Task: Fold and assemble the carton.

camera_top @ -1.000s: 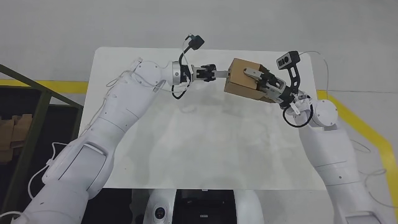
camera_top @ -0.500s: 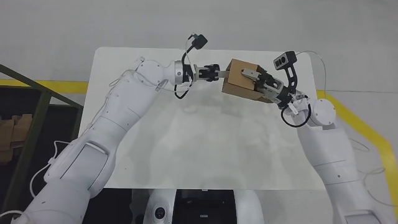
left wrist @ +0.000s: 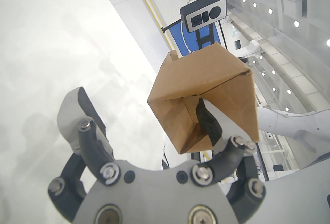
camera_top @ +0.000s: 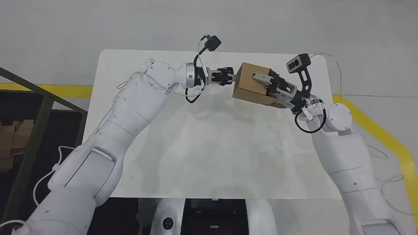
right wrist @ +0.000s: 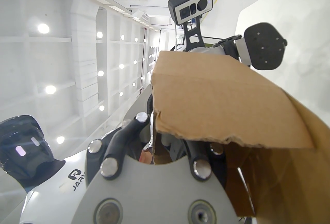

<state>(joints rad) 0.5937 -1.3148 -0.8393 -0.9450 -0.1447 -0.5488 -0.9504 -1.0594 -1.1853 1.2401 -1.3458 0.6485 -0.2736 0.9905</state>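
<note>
The brown carton (camera_top: 253, 85) is held up over the far right part of the white table (camera_top: 196, 150). My right gripper (camera_top: 273, 83) is shut on its upper wall, one white finger lying along the top. In the right wrist view the carton (right wrist: 221, 104) covers that gripper (right wrist: 165, 132). My left gripper (camera_top: 230, 76) meets the carton's left end and is open. In the left wrist view the carton (left wrist: 206, 80) has loosely folded end flaps; one black pad (left wrist: 207, 122) sits inside the end gap, while the other finger (left wrist: 87, 109) stays outside.
The table's near and left areas (left wrist: 51, 42) are bare white surface. A dark rack with flat cardboard pieces (camera_top: 12, 140) stands left of the table. A yellow floor line (camera_top: 65, 90) runs behind the table's edges.
My left gripper has moved right, up to the carton's left end. The right gripper has shifted the carton slightly left toward it.
</note>
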